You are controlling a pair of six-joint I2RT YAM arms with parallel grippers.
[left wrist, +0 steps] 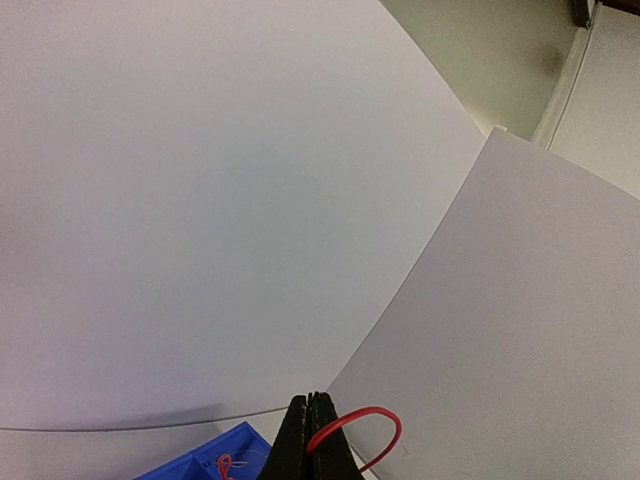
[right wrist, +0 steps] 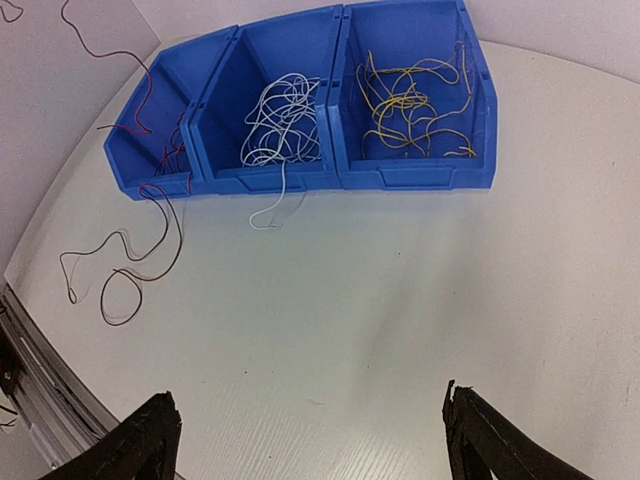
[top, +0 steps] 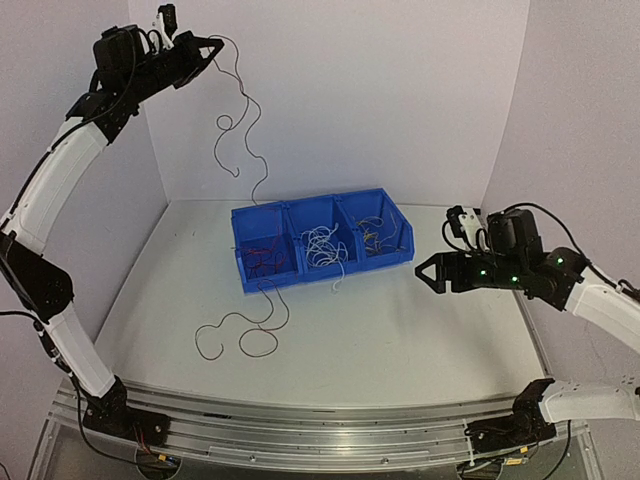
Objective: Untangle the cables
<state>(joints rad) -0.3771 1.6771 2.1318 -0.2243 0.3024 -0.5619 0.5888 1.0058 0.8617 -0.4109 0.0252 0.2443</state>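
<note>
White surface (top: 400,340) carries a three-compartment blue bin (top: 262,212) at centre. Left pincer (top: 213,46), raised at 11 o'clock, is clamped on a dark red cable (left wrist: 368,409) trailing to the bin's left compartment. White cables (top: 325,248) and yellow cables (top: 373,238) lie binned. Right pincer (top: 425,273), at 3 o'clock, gapes wide, empty.

Plain pale-lilac panel walls (top: 360,90) enclose a matte white surface (top: 400,330) on three sides; a ribbed aluminium rail (top: 300,440) edges its near side. Light is soft, even.
</note>
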